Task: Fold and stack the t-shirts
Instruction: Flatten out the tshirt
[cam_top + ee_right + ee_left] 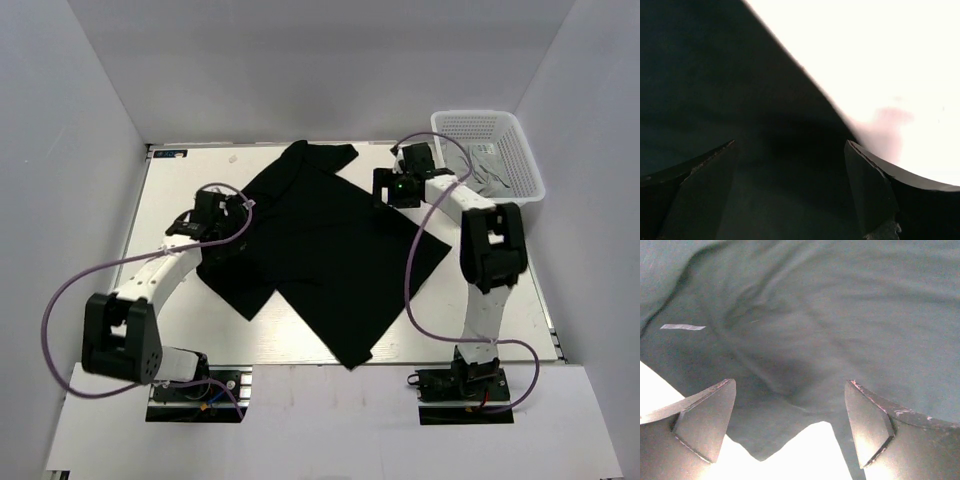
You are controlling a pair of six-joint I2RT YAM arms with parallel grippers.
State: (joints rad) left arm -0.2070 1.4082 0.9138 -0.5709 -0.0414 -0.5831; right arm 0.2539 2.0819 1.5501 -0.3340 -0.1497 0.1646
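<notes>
You're seeing one black shirt lying out, one grey shirt sitting in one basket, mostly visible through its open top. Left gripper, right gripper both hanging spread, pinching nothing.

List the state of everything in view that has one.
Black cloth t-shirt: spread on table, unfolded, wrinkled.
White plastic mesh basket: upright, cloth inside.
Light grey cloth t-shirt: crumpled in that basket.
Left gripper: open, above black t-shirt's edge.
Right gripper: open, above black t-shirt's edge.
</notes>
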